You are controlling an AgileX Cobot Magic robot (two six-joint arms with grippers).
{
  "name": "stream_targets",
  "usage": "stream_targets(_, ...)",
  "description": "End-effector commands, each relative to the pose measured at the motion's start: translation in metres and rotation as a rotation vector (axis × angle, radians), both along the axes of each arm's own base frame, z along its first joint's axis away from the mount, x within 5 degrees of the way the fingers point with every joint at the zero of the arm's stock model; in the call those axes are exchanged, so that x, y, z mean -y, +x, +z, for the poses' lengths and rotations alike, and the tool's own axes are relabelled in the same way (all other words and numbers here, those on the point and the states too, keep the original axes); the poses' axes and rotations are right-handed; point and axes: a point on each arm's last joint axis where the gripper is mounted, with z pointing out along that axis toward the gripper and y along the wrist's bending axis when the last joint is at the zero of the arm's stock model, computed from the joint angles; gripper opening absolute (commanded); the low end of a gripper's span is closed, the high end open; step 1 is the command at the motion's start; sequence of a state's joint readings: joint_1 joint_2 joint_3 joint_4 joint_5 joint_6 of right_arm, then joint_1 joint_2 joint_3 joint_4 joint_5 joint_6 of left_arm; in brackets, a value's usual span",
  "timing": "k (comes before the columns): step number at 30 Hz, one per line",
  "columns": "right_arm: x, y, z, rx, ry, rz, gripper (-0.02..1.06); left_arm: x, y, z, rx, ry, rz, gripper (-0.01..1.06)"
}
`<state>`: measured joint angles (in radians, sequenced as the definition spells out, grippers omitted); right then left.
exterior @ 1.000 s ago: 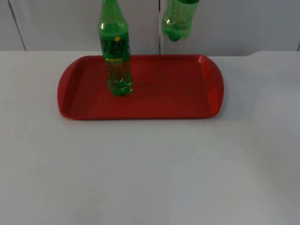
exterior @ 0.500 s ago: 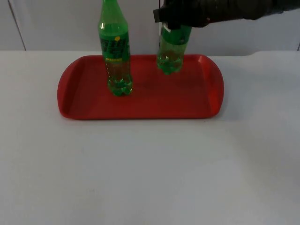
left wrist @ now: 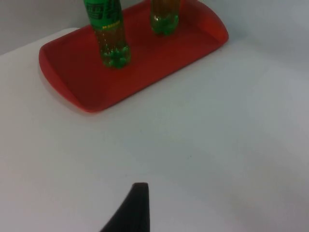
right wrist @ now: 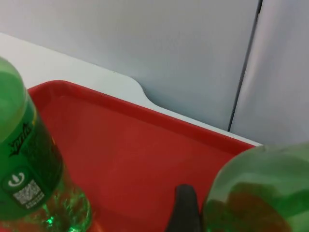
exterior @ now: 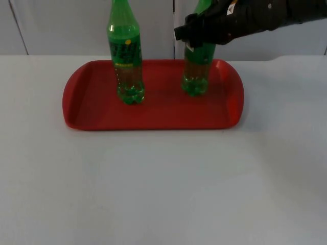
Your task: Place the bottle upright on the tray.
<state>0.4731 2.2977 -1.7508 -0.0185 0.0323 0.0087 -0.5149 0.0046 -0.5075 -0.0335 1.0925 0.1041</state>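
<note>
A red tray [exterior: 163, 112] lies at the far middle of the table. One green bottle with a label [exterior: 126, 56] stands upright on the tray's left half, with nothing holding it. My right gripper [exterior: 196, 34] is shut on the upper body of a second green bottle [exterior: 195, 76]. That bottle is upright over the tray's right half, its base down at the tray floor. The right wrist view has the held bottle [right wrist: 256, 193] close up, the labelled bottle [right wrist: 29, 164] and the tray [right wrist: 130, 159]. My left gripper [left wrist: 130, 212] waits over the near table, well apart from the tray [left wrist: 72, 72].
White table top [exterior: 163, 184] stretches in front of the tray and to both sides. The grey partition wall [exterior: 61, 25] stands right behind the tray's far rim.
The right gripper has come down with the second bottle, from hanging above the tray's far rim to standing low on the tray's right half. The labelled bottle has not moved.
</note>
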Motion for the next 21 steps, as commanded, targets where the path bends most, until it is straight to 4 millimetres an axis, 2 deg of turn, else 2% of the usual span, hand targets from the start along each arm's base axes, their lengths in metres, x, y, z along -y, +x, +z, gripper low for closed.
stream_targets(1, -0.0002, 0.0015, 0.0022, 0.011, 0.002, 0.001, 0.00, 0.0002, 0.0000, -0.0009, 0.001, -0.010, -0.003, 1.05)
stream_targets(8, -0.0001, 0.0014, 0.0021, 0.010, -0.002, 0.002, 0.00, 0.0002, 0.0000, -0.0009, 0.001, -0.010, -0.003, 1.05)
stream_targets(11, -0.0001, 0.0014, 0.0021, 0.010, -0.002, 0.002, 0.04, 0.0002, 0.0000, -0.0009, 0.001, -0.010, -0.003, 1.05)
stream_targets(13, -0.0001, 0.0014, 0.0021, 0.010, -0.002, 0.002, 0.13, 0.0002, 0.0000, -0.0009, 0.001, -0.010, -0.003, 1.05)
stream_targets(15, -0.0001, 0.0014, 0.0021, 0.010, -0.002, 0.002, 0.29, 0.0002, 0.0000, -0.0009, 0.001, -0.010, -0.003, 1.05)
stream_targets(16, -0.0001, 0.0014, 0.0021, 0.010, -0.002, 0.002, 0.29, 0.0002, 0.0000, -0.0009, 0.001, -0.010, -0.003, 1.05)
stream_targets(18, -0.0001, 0.0014, 0.0021, 0.010, -0.002, 0.002, 0.49, 0.0002, 0.0000, -0.0009, 0.001, -0.010, -0.003, 1.05)
stream_targets(19, -0.0002, 0.0015, 0.0025, 0.013, 0.000, 0.002, 0.65, 0.0002, 0.0000, -0.0009, 0.001, -0.010, -0.003, 1.05)
stream_targets(20, -0.0002, 0.0015, 0.0025, 0.013, 0.000, 0.002, 0.74, 0.0002, 0.0000, -0.0009, 0.001, -0.010, -0.003, 1.05)
stream_targets(21, -0.0002, 0.0015, 0.0025, 0.013, 0.000, 0.002, 0.74, 0.0002, 0.0000, -0.0009, 0.001, -0.010, -0.003, 1.05)
